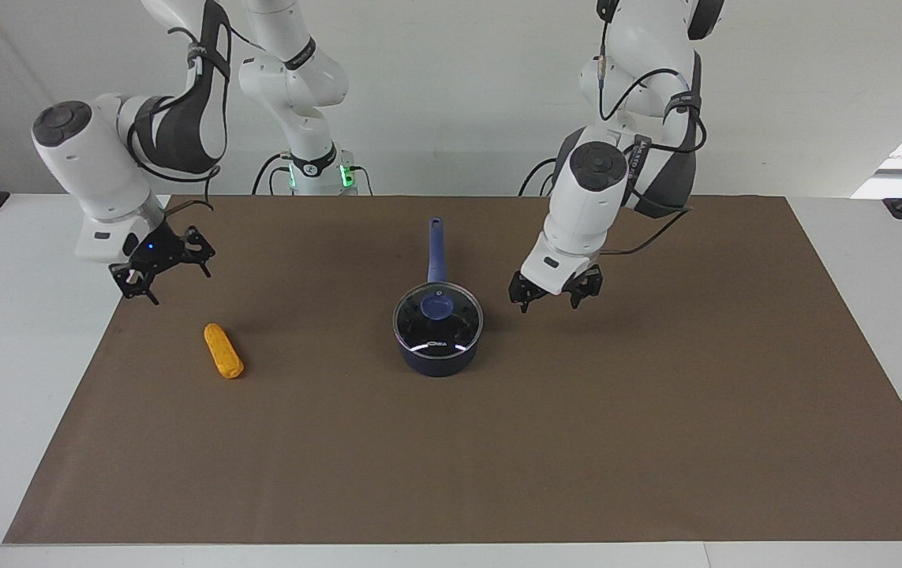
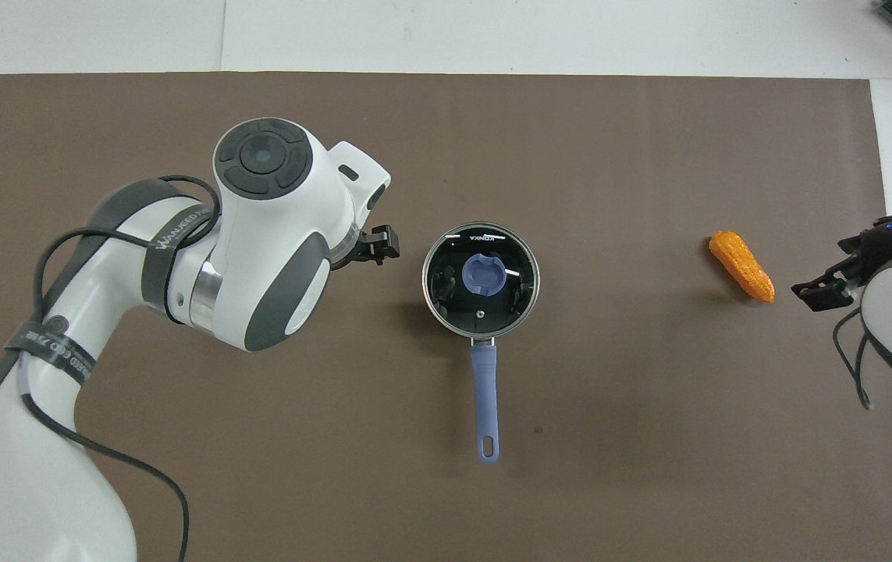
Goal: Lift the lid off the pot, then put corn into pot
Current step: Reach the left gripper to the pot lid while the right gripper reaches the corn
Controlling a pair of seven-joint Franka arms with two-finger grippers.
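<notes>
The left pincer (image 1: 552,297) hangs in the air just right of centre in the facing view, beside the pot (image 1: 438,352) and apart from it, its fingers spread and holding nothing. In the overhead view that pincer (image 2: 380,247) shows only as a dark tip past the white wrist, just left of the pot's rim. The right pincer (image 1: 162,267) hovers at the left of the facing view, over the edge of the brown mat (image 1: 498,442), above the corn (image 1: 223,350) in the frame and apart from it; its fingers are also spread and empty. In the overhead view it (image 2: 832,277) sits at the right edge, just right of the corn (image 2: 742,267).

The pot (image 2: 480,334) stands at the middle of the frame, a dark navy saucepan with a black inside. The lid (image 2: 481,281) rests on it, clear glass with a thin metal rim and a blue knob at its centre. Through the glass nothing but the black inside can be made out. Its long blue handle points straight down the overhead frame, and up in the facing one.

The corn is a small orange-yellow cob with a bumpy surface, lying slantwise on the mat, well apart from the pot. The mat covers most of the white desk (image 1: 16,315).
</notes>
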